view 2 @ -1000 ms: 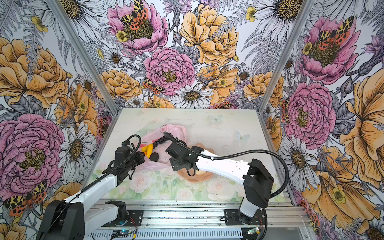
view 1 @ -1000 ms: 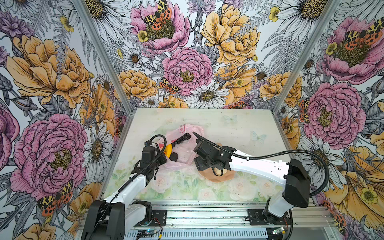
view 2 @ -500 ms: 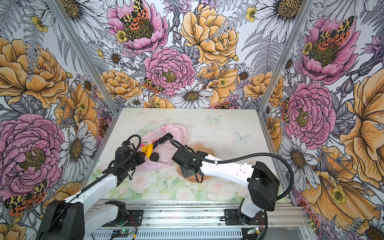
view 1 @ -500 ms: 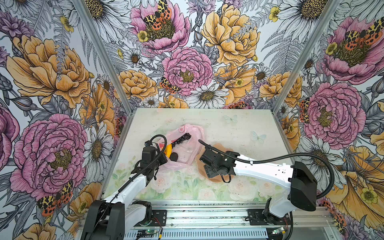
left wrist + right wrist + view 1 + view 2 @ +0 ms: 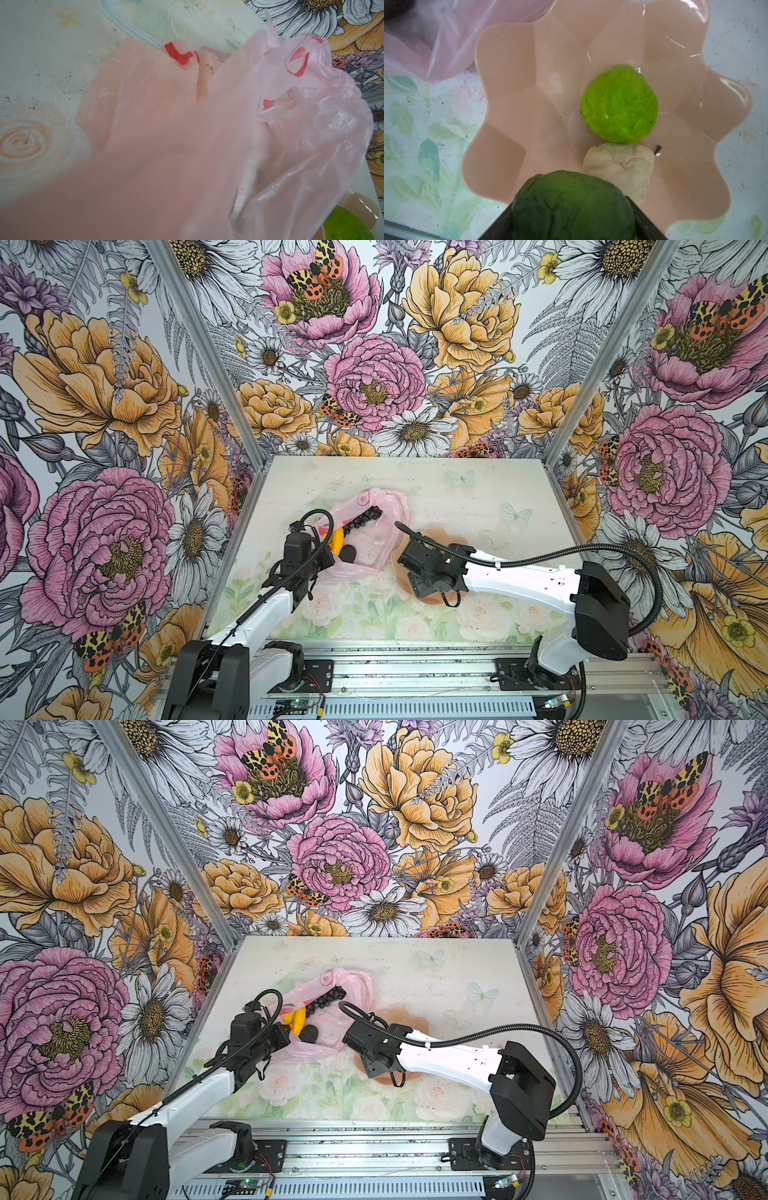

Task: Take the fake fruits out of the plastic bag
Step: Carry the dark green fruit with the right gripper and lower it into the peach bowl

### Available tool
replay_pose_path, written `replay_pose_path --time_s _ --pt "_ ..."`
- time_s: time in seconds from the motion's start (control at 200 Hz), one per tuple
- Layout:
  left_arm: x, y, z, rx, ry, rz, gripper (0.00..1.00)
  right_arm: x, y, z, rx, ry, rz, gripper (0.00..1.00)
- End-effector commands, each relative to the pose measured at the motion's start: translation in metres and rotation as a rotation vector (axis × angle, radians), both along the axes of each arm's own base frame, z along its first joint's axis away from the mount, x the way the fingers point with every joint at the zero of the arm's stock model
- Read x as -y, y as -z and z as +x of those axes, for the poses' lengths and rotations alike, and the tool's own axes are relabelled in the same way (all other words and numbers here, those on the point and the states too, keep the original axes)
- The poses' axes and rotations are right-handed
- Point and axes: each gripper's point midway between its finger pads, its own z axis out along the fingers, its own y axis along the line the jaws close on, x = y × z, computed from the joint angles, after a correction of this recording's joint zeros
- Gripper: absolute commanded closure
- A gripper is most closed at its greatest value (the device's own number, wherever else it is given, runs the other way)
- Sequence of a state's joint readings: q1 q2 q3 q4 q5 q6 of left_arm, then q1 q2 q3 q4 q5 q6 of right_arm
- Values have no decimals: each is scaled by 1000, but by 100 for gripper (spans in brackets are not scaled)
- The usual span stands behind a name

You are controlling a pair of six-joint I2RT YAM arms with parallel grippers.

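The pink plastic bag (image 5: 376,541) lies crumpled left of centre. A yellow banana (image 5: 337,540), a dark grape bunch (image 5: 362,519) and a dark round piece (image 5: 348,552) show at its mouth. My left gripper (image 5: 326,560) is shut on the bag's near edge, and the film (image 5: 187,124) covers most of the left wrist view. My right gripper (image 5: 573,220) is shut on a dark green fruit (image 5: 571,203), hanging over the peach dish (image 5: 512,104). A bright green bumpy fruit (image 5: 619,104) and a cream pear-like fruit (image 5: 618,166) lie in the dish.
The wavy-edged dish (image 5: 415,1021) sits right of the bag, touching its edge, mostly under my right wrist in both top views. Floral walls enclose the table on three sides. The metal rail with the arm bases runs along the front.
My right arm has drawn back from the bag's mouth and dropped over the dish, carrying the dark green fruit. The left arm and the bag have stayed put.
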State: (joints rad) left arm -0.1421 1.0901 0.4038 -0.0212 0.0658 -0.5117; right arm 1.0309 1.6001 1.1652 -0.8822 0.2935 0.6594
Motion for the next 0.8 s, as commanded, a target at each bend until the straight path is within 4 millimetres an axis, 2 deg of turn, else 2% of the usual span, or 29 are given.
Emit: replay_pose_path --time_s 0.0,0.435,0.791 --pt "0 -10 5 34 8 32 83 4 11 0 1 15 -39 28" --pt "-1 -9 4 33 5 35 83 6 31 6 -7 11 -121 27" --pt "-2 -10 4 35 3 37 83 12 42 23 6 37 -175 24"
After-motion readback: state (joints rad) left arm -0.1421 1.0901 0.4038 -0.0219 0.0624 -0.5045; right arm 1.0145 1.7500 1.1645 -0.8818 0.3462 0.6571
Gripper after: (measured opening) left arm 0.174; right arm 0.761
